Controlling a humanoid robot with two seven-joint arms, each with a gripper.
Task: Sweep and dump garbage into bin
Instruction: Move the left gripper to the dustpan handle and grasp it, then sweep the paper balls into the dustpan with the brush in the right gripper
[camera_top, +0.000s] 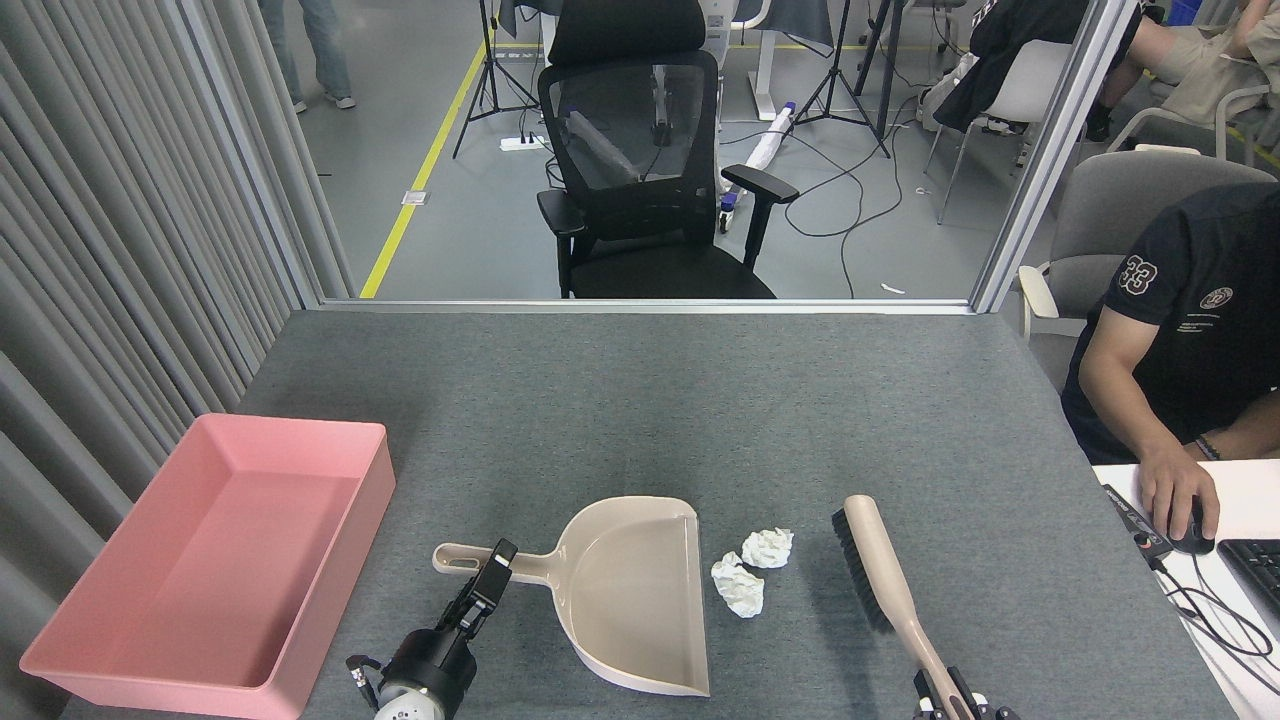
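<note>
From my station, the pink bin (215, 560) sits at the near left of the table, and its floor shows nothing but bare pink plastic. The beige dustpan (625, 590) lies flat in the middle foreground with its open mouth facing right; its scoop holds nothing either. The garbage, two crumpled white tissue wads, lies on the felt just off the dustpan's open edge: one wad (738, 586) close beside the lip, the other wad (767, 547) touching or nearly touching it, a little farther away and to the right.

My left gripper (492, 582) is at the dustpan's handle, its dark fingers laid over the handle, but I cannot tell from this angle whether they have closed on it or stand apart. My right gripper (950, 700) is mostly cut off at the bottom edge; the handle of the brush (885, 575) runs down into it, so it appears clamped on that handle. The brush slants up and leftward, its dark bristles facing the wads, apart from them.

The table (650, 400) is covered in grey felt. A ribbed grey curtain (120, 230) hangs along its left side. Beyond the far edge stands a black mesh office chair (640, 170) on a grey floor with a yellow line, tripods and loose cables. At the right, a person (1190, 320) in a dark shirt rests a hand on a mouse at a white desk.
</note>
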